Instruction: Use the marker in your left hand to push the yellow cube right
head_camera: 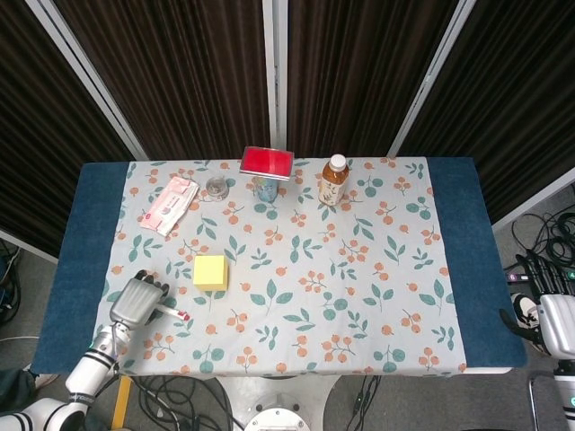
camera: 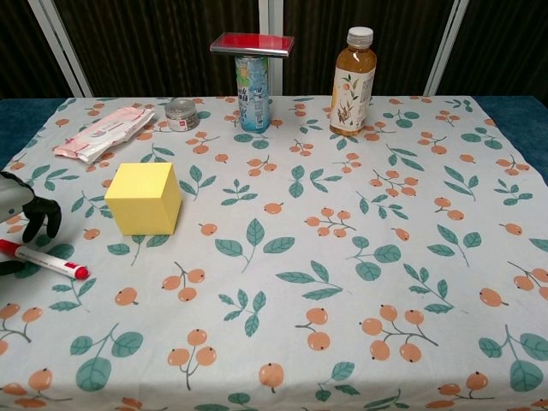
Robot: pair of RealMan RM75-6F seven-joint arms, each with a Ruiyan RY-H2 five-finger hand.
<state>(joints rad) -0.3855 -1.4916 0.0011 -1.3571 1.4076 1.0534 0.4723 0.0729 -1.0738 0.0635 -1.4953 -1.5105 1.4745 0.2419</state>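
Note:
The yellow cube (head_camera: pixel 210 272) (camera: pixel 144 199) stands on the floral cloth, left of centre. A red-and-white marker (head_camera: pixel 173 312) (camera: pixel 47 260) lies flat on the cloth in front of and to the left of the cube, its red tip pointing right. My left hand (head_camera: pixel 137 301) (camera: pixel 21 210) is over the marker's rear end, fingers curled down on the far side and a dark thumb on the near side, not plainly closed on it. My right hand (head_camera: pixel 557 319) hangs off the table's right edge, holding nothing.
At the back stand a tea bottle (head_camera: pixel 333 180) (camera: pixel 353 81), a can (camera: pixel 252 81) with a red box (head_camera: pixel 266 162) on top, a small tin (head_camera: pixel 216 186) (camera: pixel 181 113) and a pink wipes packet (head_camera: pixel 168 204) (camera: pixel 103 133). Blue table borders flank the cloth.

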